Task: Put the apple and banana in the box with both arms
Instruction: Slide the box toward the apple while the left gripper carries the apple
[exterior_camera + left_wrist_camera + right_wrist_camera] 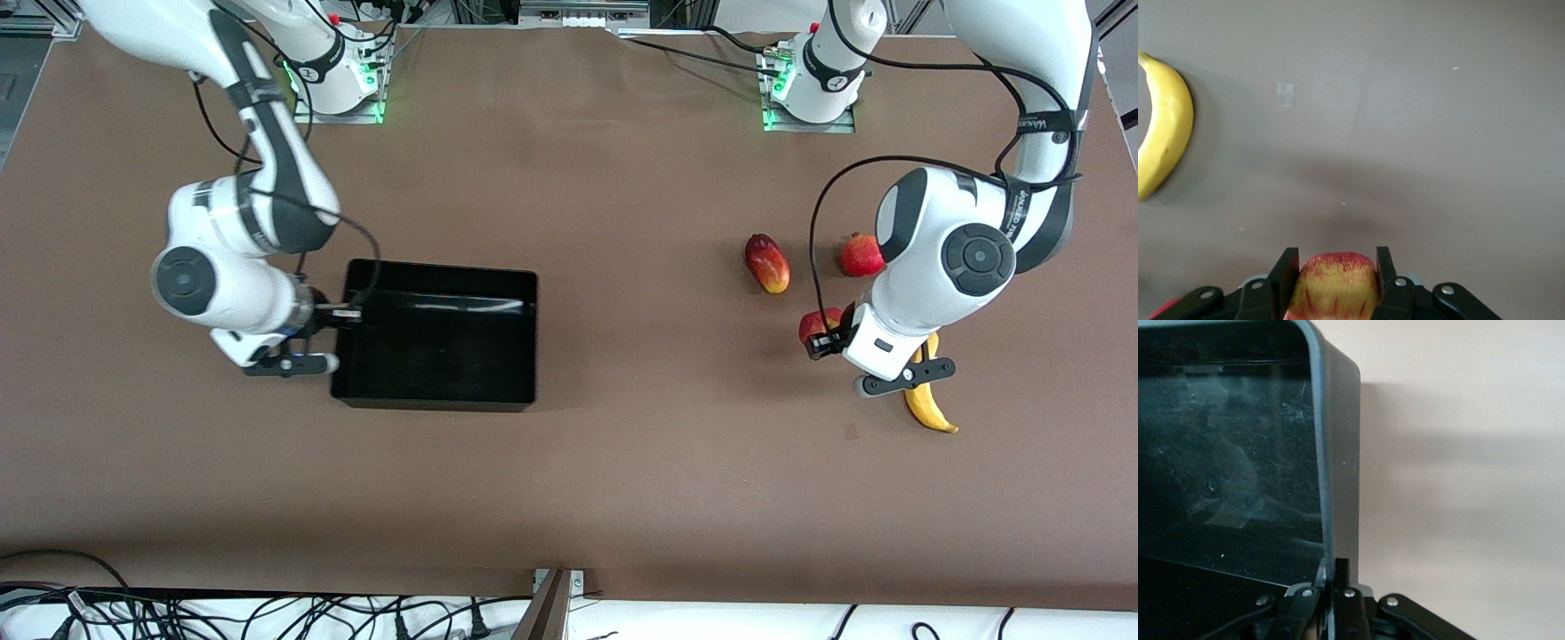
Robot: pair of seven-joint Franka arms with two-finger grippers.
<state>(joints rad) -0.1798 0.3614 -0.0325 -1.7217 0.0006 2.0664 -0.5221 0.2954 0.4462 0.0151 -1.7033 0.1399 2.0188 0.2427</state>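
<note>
The apple point(817, 324), red with yellow streaks, sits between the fingers of my left gripper point(823, 337), toward the left arm's end of the table. In the left wrist view both fingers press on the apple point(1335, 288), so the left gripper point(1336, 257) is shut on it. The banana point(931, 407) lies just beside it, nearer the front camera, partly hidden under the left wrist; it also shows in the left wrist view point(1166, 133). The black box point(444, 272) stands toward the right arm's end. My right gripper point(343, 311) is shut on the box's end wall point(1338, 453), as the right wrist view point(1333, 568) shows.
An elongated red-yellow mango-like fruit point(767, 263) and a smooth all-red round fruit point(861, 255) lie farther from the front camera than the apple. Bare brown table lies between the box and the fruit.
</note>
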